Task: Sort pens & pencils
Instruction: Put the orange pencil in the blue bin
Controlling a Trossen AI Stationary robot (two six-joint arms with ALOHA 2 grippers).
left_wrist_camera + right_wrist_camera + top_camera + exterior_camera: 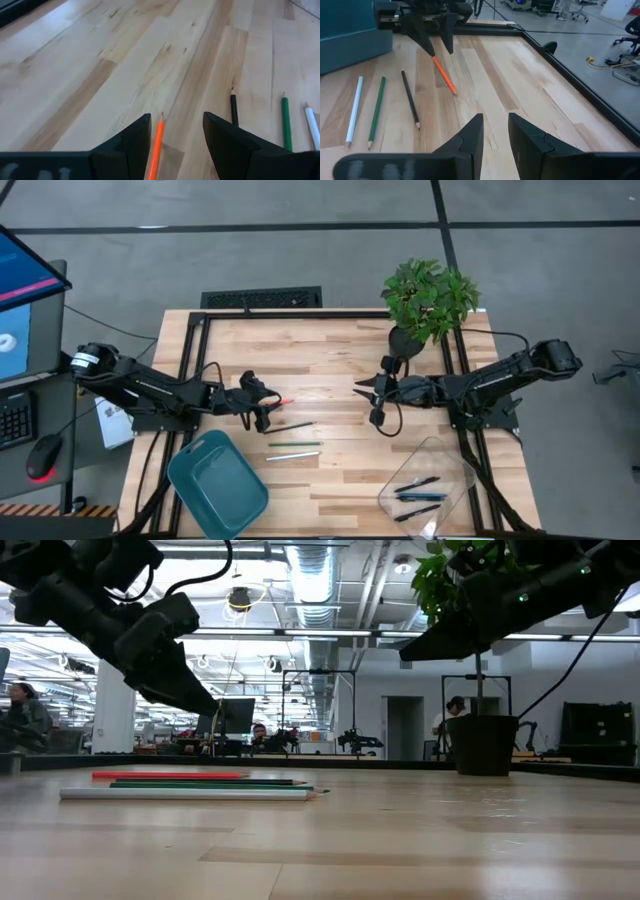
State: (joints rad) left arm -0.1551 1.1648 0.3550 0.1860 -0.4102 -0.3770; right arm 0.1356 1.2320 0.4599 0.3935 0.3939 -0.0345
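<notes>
Four pencils lie flat on the wooden table: an orange-red one [156, 145], a dark one [410, 98], a green one [376, 111] and a pale one [354, 110]. My left gripper [175, 120] is open and hangs low over the orange-red pencil, one finger on each side of its front part, touching nothing that I can see. Farther right, my right gripper [495, 131] hovers open above bare wood with nothing between its fingers. Several dark pens [418, 498] lie in a clear container [440, 455] at the near right.
A teal tray [215, 485] lies at the near left, beside the pencils. A potted plant [428, 300] stands at the far right, behind my right arm. A black frame [300, 313] runs along the table's edges. Bare wood lies between the two grippers.
</notes>
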